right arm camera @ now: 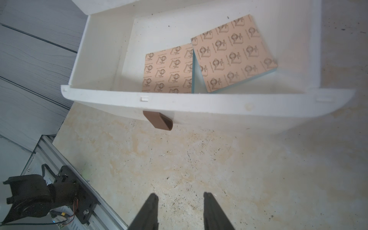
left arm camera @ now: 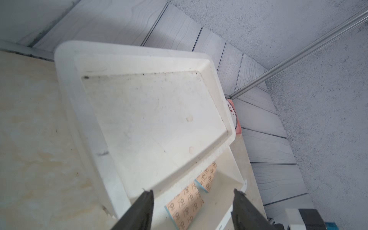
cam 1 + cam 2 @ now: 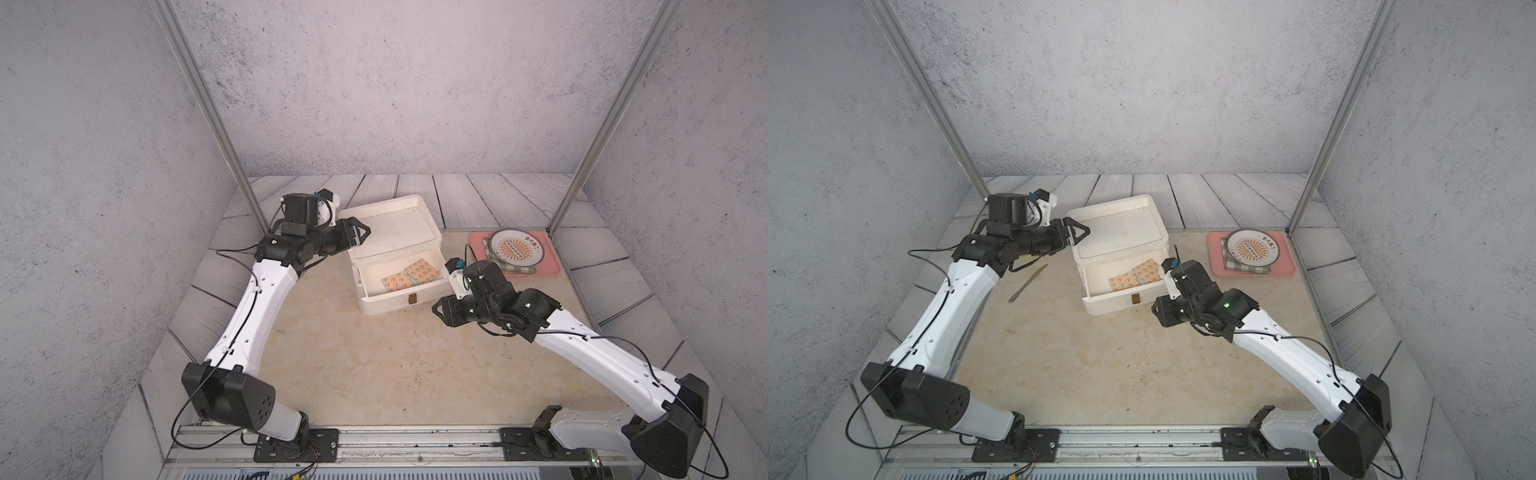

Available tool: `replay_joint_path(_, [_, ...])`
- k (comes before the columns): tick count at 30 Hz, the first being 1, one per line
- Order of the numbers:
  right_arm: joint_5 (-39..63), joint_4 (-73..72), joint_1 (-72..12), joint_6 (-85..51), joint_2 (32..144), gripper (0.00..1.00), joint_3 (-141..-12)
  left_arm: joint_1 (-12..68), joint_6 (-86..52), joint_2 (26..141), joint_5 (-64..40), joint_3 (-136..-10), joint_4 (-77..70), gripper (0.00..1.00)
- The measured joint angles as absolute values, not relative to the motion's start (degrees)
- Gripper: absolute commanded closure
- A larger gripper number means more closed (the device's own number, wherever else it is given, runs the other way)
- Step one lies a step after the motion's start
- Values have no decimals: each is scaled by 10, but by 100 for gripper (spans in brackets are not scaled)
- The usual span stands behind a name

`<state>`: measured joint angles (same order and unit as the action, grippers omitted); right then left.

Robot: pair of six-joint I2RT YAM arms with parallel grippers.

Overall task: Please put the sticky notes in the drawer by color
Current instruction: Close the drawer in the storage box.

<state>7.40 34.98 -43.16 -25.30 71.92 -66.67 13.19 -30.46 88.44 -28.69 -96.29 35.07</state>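
You had the desk (image 3: 374,365) bare of loose pads in both top views. The white drawer cabinet (image 3: 390,228) stood just beyond your right pincer (image 1: 181,195). One open drawer (image 3: 399,301) was pulled out toward that pincer. The pink tray (image 3: 548,266), with its plate (image 3: 515,249) on a checked cloth (image 3: 515,269), sat well off to the right pincer's outer side and was no part of the job.

The sticky notes (image 1: 233,53) on show were two orange-patterned pads. They lay inside the open drawer, ahead of the right pincer and past the drawer front. One pad overlapped the other and had a light blue edge. No green or pink pad showed anywhere; whether they lay in the shut drawers you could not tell.

Your left pincer (image 2: 193,192) was released and empty, with its jaws wide. It hovered at the cabinet's rimmed top, and the orange pads were below and ahead of it. Your right pincer was also released, its jaws apart over bare desk and gripping nothing. The small brown handle (image 1: 159,120) was ahead of it and a little to one side, not touching.

By my reading, the orange sort was done and closing the drawer was the step in hand. The next move called for a square, gentle push on the drawer front. The left pincer was placed to steady the cabinet against sliding.
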Motion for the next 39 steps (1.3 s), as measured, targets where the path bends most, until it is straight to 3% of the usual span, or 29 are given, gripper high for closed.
replay_joint_path(13, [67, 249, -469, -259, 791, 58, -662, 178, -315, 1062, -304, -1062, 344, 35])
replay_joint_path(27, [-3, 172, -478, -243, 861, 58, -669, 178, -309, 1067, -329, -1062, 345, 34])
replay_joint_path(39, [-53, 136, -474, -200, 950, 56, -786, 177, -295, 1067, -341, -1055, 339, 33])
